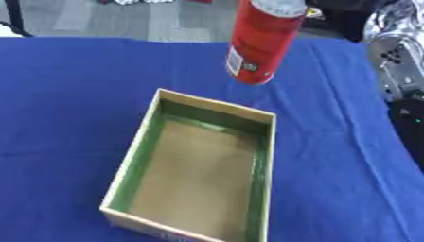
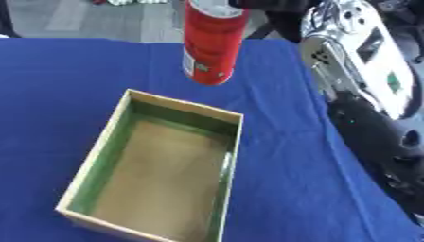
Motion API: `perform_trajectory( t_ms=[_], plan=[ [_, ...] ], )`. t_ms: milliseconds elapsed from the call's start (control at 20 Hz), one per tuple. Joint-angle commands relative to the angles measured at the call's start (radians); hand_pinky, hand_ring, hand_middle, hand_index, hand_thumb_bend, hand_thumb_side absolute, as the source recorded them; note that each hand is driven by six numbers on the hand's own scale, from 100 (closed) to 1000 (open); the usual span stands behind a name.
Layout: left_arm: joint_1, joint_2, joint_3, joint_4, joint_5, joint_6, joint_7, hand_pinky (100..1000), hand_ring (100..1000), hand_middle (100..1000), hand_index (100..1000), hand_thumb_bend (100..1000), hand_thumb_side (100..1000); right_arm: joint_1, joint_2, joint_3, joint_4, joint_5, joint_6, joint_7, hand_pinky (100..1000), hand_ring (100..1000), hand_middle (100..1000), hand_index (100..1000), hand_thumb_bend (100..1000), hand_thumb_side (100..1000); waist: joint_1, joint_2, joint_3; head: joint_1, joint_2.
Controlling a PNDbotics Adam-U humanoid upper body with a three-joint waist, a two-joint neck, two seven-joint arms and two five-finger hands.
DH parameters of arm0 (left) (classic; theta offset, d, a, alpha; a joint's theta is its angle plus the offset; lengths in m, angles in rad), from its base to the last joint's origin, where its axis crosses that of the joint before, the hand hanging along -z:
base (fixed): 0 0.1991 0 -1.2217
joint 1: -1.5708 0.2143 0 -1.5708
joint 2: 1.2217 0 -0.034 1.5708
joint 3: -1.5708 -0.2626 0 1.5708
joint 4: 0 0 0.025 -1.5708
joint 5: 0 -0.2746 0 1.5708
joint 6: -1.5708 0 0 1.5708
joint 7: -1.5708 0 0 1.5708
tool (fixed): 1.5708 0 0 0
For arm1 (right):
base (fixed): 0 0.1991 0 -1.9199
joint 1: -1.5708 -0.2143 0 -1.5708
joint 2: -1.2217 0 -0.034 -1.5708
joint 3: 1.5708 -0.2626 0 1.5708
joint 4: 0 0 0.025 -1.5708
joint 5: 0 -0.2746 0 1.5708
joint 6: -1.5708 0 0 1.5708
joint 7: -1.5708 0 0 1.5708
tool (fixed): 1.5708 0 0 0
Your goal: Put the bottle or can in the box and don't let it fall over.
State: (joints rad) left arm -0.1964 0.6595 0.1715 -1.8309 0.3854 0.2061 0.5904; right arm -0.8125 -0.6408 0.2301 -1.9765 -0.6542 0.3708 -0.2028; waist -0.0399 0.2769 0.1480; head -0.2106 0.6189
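A tall red can (image 1: 258,42) with a white label hangs in the air, a little tilted, its bottom above the blue cloth just beyond the far right corner of the box. The box (image 1: 217,106) is an open cardboard carton with green inner walls and a bare tan floor, and nothing lies in it. My right hand (image 2: 258,4) shows only as a dark shape at the can's top, cut off by the upper edge, and it holds the can there. My left hand is out of sight.
My right arm's silver and black forearm (image 2: 356,61) reaches in along the right side of the table. A blue cloth (image 1: 66,94) covers the table, and grey floor (image 1: 99,19) lies beyond its far edge.
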Motion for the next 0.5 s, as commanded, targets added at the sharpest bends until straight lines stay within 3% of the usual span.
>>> perform_trajectory(
  t_ms=[50,150,200,250,500],
  plan=[
    [-0.004,0.04,0.015,-0.009,-0.005,-0.001,0.0,747,795,794,801,637,572,-0.012,0.016,0.032,-0.024,0.017,-0.001,0.046,797,676,282,325,252,100,0.005,-0.025,-0.002,0.002,0.007],
    [-0.005,0.038,0.014,-0.009,-0.005,-0.001,-0.002,747,797,794,801,636,573,-0.003,0.034,0.058,-0.024,0.033,0.007,0.067,797,679,284,327,252,100,0.005,-0.025,-0.002,0.001,0.009],
    [-0.005,0.038,0.014,-0.009,-0.005,-0.001,-0.003,747,798,794,801,636,573,0.002,0.042,0.067,-0.024,0.043,0.009,0.074,797,680,283,327,350,100,0.005,-0.025,-0.001,0.001,0.009],
    [-0.005,0.037,0.013,-0.009,-0.005,-0.001,-0.003,747,798,794,801,636,573,0.007,0.05,0.077,-0.024,0.053,0.01,0.08,797,680,284,327,252,100,0.005,-0.024,-0.001,0.001,0.008],
    [-0.007,0.032,0.012,-0.008,-0.004,0.0,-0.006,747,798,795,801,633,575,0.047,0.086,0.117,-0.024,0.108,0.013,0.097,798,681,285,329,249,100,0.006,-0.019,0.003,-0.003,0.007]
  ],
)
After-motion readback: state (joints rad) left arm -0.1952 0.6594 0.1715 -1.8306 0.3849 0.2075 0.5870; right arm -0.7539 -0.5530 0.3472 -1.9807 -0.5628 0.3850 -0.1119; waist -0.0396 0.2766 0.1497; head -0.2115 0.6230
